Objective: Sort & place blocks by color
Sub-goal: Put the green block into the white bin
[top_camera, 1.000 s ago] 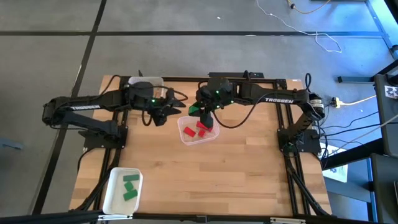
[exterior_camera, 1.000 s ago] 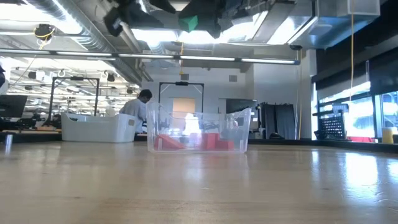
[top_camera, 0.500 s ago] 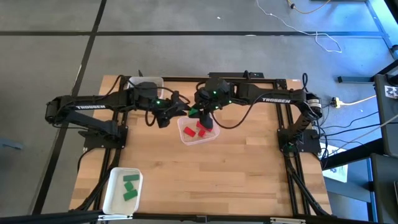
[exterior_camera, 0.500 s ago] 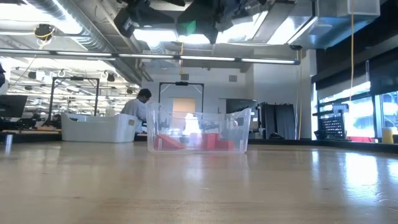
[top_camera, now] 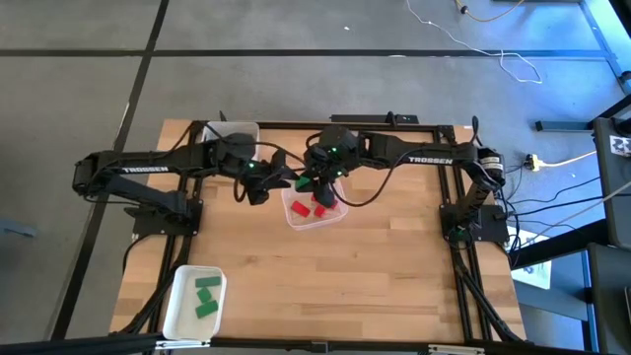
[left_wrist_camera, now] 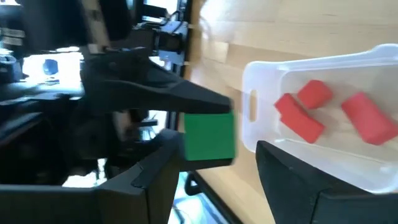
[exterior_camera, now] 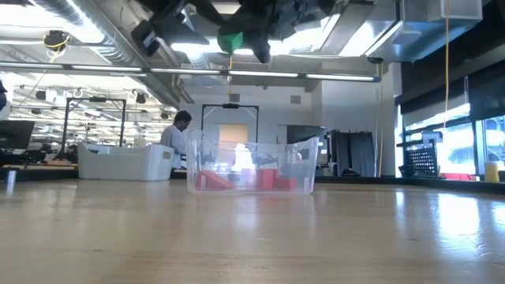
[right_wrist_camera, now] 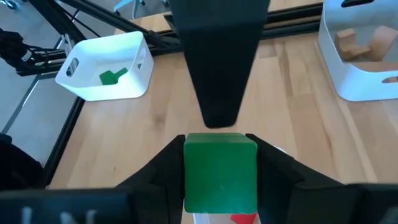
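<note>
A: Item one, far left of the table?
B: White tray (top_camera: pixel 179 314), front corner; green blocks (top_camera: pixel 205 296) inside. This is the likely home for anything green.

A: Item two?
B: Second white tray (top_camera: pixel 233 127), back edge, behind the left arm. The right wrist view shows tan blocks (right_wrist_camera: pixel 364 42) in it; the high view does not.

A: Item three?
B: Left gripper (top_camera: pixel 286 180), raised above the table, fingers spread, nothing in them. It faces the right gripper.

A: Item four?
B: Green block (top_camera: pixel 307 177), in the air between the two grippers, above the clear tray's far edge and touching no tray.

A: Item five?
B: Right gripper (top_camera: pixel 315 179), fingers pressed on the green block's two sides.

A: Item six?
B: Clear tray (top_camera: pixel 294 219), mid-table, holding red blocks (top_camera: pixel 311 205).

A: Step in hand?
B: My judgement is a hand-over in mid-air, right to left. Next, the left fingers must straddle the block's free faces and close before the right lets go. If the right releases early, the block drops among the reds.

A: What do the views add?
B: The left wrist view shows its own fingers standing either side of the block, apart from it. The right wrist view shows one left finger just beyond the block. The low view shows only that the block hangs high above the tray.
</note>
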Motion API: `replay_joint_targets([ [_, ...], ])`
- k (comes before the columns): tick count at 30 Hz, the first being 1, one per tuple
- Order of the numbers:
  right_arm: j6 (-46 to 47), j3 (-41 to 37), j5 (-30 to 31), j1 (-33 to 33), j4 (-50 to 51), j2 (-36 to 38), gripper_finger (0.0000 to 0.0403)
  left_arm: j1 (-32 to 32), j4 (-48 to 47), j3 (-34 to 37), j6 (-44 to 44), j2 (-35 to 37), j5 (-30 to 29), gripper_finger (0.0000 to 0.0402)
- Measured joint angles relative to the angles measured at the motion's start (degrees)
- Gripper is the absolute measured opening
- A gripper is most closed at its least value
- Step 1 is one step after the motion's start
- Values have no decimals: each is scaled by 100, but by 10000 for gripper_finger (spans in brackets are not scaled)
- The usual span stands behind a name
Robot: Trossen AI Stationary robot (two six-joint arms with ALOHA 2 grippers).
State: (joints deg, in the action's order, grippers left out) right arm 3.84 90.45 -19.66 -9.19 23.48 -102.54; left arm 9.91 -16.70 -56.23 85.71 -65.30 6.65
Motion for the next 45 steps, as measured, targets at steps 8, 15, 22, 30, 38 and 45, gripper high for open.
replay_joint_targets([
  [8, -3, -10, -7, 0, -18, 0, 134, 2, 23, -12, 62, -249, 18, 202],
  [15, -4, -20, -2, -2, -91, -4, 134, -17, 393, -13, 90, -439, 53, 202],
  [22, -99, 13, -11, 2, -211, 17, 134, -63, 679, 2, 96, -461, 59, 202],
  [30, -131, 4, -11, 0, -171, 17, 134, -66, 667, 2, -729, -498, 286, 202],
  [38, -131, 2, -40, 4, -156, 17, 134, -61, 672, 2, -2087, -498, 752, 202],
  [45, -133, -2, -164, 2, -140, 13, 134, -61, 707, 2, -1650, -562, 750, 202],
])
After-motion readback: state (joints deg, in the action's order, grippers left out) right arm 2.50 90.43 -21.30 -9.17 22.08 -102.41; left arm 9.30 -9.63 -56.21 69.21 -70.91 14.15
